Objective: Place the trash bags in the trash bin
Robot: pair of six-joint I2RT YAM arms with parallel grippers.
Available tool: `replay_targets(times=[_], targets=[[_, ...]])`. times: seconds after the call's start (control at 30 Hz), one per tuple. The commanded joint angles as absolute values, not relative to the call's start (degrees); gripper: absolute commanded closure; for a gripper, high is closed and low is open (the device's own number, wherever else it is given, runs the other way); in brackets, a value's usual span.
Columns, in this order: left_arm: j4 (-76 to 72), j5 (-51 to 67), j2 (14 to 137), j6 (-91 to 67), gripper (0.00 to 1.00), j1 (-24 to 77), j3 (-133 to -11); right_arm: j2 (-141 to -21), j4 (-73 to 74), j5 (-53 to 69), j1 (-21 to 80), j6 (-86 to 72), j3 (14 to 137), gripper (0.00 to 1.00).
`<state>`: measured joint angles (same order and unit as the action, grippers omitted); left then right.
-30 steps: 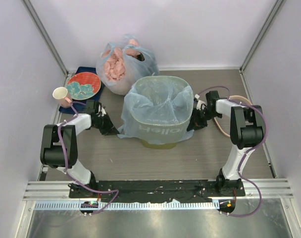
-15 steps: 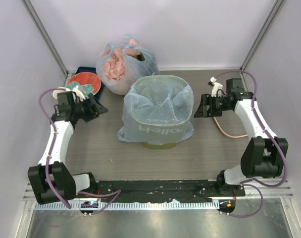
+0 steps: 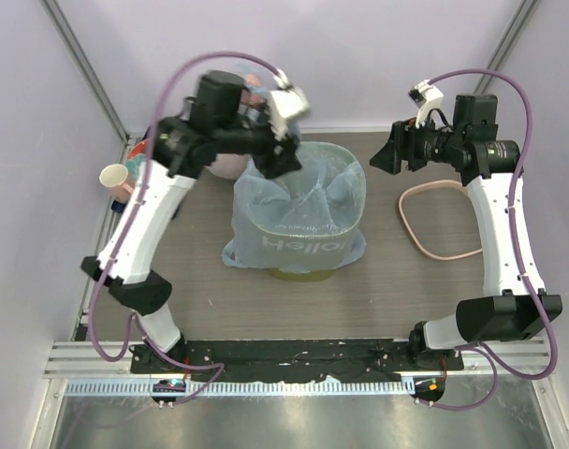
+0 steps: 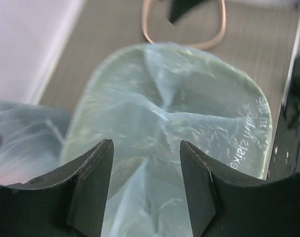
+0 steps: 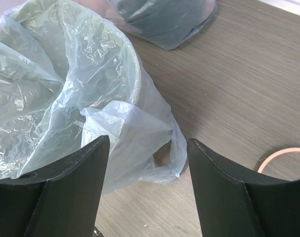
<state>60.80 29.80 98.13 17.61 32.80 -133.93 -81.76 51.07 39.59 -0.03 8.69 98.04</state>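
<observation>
The trash bag [image 3: 299, 201], thin translucent light-blue plastic, lines the trash bin and hangs over its rim on all sides; only a strip of the olive-green trash bin [image 3: 299, 272] shows below it. My left gripper [image 3: 281, 161] hovers over the bin's back-left rim, open, nothing between its fingers. In the left wrist view the left gripper [image 4: 145, 148] looks down into the creased trash bag [image 4: 174, 108]. My right gripper [image 3: 382, 159] hangs open in the air to the right of the bin. In the right wrist view the right gripper [image 5: 149, 140] frames a drooping flap of the trash bag [image 5: 135, 133].
A pinkish-beige ring [image 3: 442, 221] lies flat on the table right of the bin, also showing as the ring [image 4: 146, 29] and the ring [image 5: 283, 154]. A knotted blue bag with pink lumps [image 3: 226, 161] sits behind the left arm. A paper cup [image 3: 113, 176] stands at the far left.
Both grippers opened and left the bag's sides. Both arms rose: the left swung over the bin's back-left rim, the right lifted up and back on the right.
</observation>
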Motion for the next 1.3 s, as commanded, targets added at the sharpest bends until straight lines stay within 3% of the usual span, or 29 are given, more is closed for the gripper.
replay_targets(times=[0.0,0.13,0.27,0.9,1.03,1.27], targets=[[77.34,17.25,104.76,29.0,0.4,41.03,-133.96,-80.69,52.03,37.71,-0.26,6.59,96.42,0.3],[75.77,13.63,107.48,28.92,0.39,44.21,-124.65,-78.67,52.21,33.59,-0.26,6.85,94.93,0.27],[77.77,10.47,112.48,29.97,0.39,45.0,-123.04,-78.05,53.17,31.99,-0.35,6.59,94.83,0.23],[73.56,9.14,119.44,31.02,0.44,46.32,-102.22,-79.01,53.79,33.66,-1.49,9.05,97.29,0.22],[74.7,9.23,118.84,30.94,0.43,46.32,-105.28,-79.36,54.66,33.84,-1.49,10.72,98.17,0.22],[81.64,8.62,117.08,30.94,0.34,47.46,-121.0,-79.63,55.2,35.68,-1.41,12.74,98.79,0.22]])
